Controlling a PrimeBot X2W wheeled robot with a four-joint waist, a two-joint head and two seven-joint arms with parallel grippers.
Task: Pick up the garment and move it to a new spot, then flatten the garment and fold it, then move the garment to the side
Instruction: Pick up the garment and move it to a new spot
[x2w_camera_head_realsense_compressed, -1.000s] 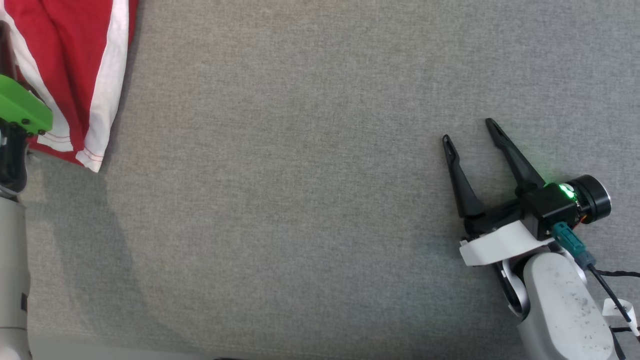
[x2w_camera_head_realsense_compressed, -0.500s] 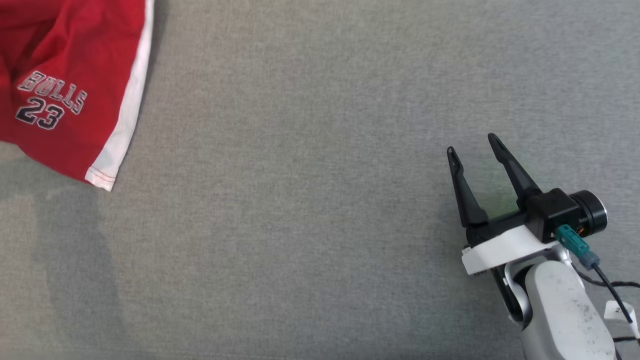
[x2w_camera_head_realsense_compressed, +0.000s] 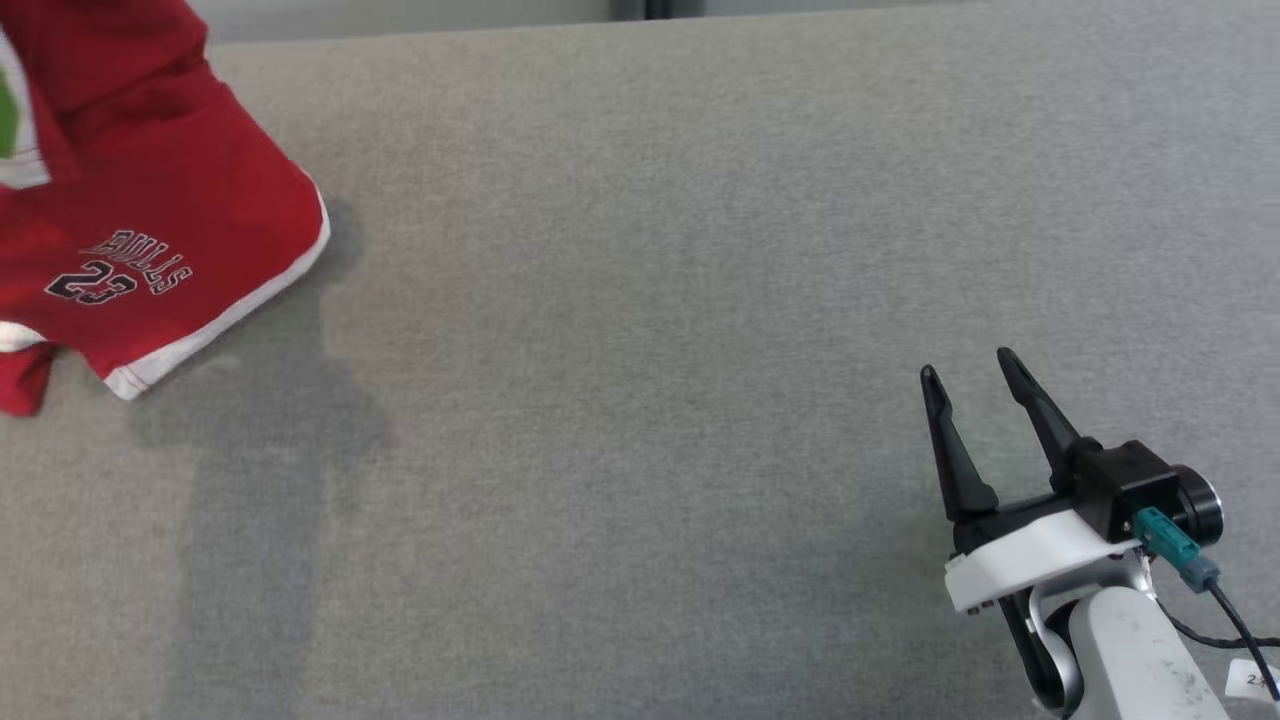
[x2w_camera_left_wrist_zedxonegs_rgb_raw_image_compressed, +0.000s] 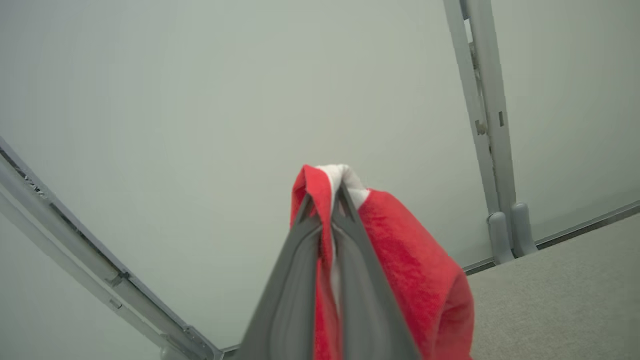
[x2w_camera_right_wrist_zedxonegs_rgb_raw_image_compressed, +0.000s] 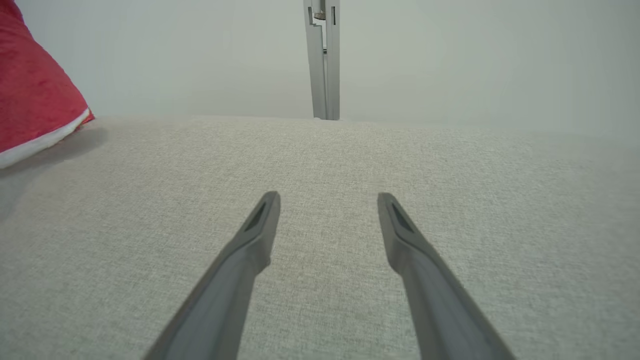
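garment (x2w_camera_head_realsense_compressed: 150, 200): cut off by head view's left edge | right forearm (x2w_camera_head_realsense_compressed: 1140, 650): cut off at bottom edge

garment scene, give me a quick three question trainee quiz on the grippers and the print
1. True or false: the right gripper is shut on the garment.
2. Which holds the garment: A the left gripper, B the right gripper, C neither?
3. Fill in: the number printed on the garment is ___.
Key: 1 false, it is open over the grey surface. 2 A. 3 23.
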